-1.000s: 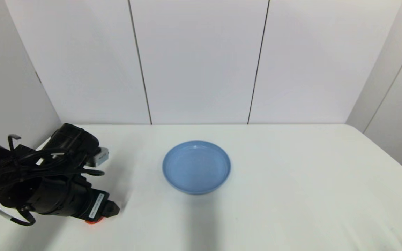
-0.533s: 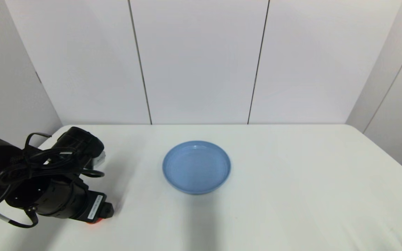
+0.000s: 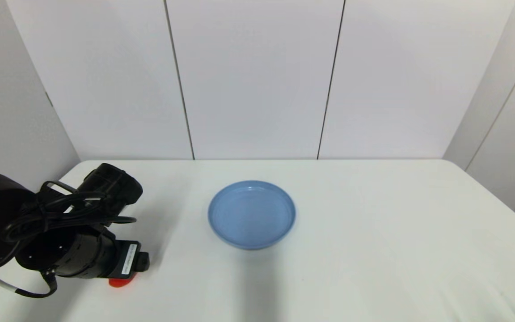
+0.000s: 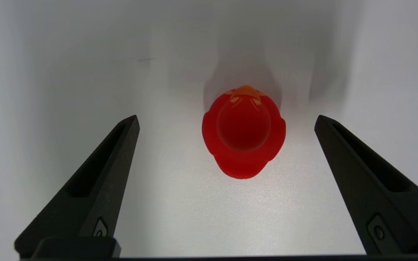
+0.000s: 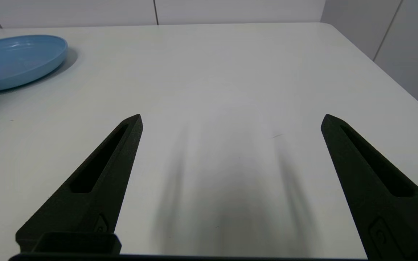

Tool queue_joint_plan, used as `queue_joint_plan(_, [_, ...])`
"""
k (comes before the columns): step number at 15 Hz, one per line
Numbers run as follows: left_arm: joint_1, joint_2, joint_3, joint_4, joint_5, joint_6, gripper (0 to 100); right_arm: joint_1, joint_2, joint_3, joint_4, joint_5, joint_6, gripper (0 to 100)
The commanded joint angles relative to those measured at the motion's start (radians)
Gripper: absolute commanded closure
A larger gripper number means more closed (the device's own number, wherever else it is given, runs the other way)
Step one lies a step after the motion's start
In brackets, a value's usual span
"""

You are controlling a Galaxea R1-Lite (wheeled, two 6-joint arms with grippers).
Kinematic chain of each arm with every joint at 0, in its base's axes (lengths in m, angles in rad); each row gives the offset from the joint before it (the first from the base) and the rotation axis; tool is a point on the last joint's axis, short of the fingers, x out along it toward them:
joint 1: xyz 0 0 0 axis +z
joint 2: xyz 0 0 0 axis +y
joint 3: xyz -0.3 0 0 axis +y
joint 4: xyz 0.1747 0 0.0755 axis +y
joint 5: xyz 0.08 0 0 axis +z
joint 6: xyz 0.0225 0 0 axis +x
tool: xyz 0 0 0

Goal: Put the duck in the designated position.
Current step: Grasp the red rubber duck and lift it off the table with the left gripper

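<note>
Red and small, the solid plastic toy duck [image 4: 244, 139] with its round head and orange beak sits upright on the white surface [image 3: 373, 250], between the two black fingers [image 4: 96, 188] of my left gripper [image 4: 227, 119], which touch nothing. Its jaws are spread wide, with clear surface on either side of the duck. From my head camera, the left gripper [image 3: 128, 273] hangs at about 8 o'clock from the round light-blue plastic plate [image 3: 251, 213], with only a red sliver of the duck [image 3: 119, 282] showing beneath it. Duck and plate are well apart. My right gripper [image 5: 230, 117] hovers low over bare surface, jaws wide, with the plate [image 5: 16, 59] well off towards its 10 o'clock.
</note>
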Motion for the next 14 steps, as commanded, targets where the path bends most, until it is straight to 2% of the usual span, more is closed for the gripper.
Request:
queue_joint_plan(1, [-0.030,0.002,-0.003,0.002,0.018,-0.125,0,0.000,0.001,0.000,0.001,0.000,0.000,0])
queue_joint_plan(9, [-0.035,-0.021,0.048,-0.001,0.012,-0.154,0,0.000,0.001,0.000,0.001,0.000,0.000,0])
queue_joint_plan(14, [-0.033,-0.024,0.066,-0.051,0.007,-0.151,0,0.000,0.001,0.000,-0.001,0.000,0.000,0])
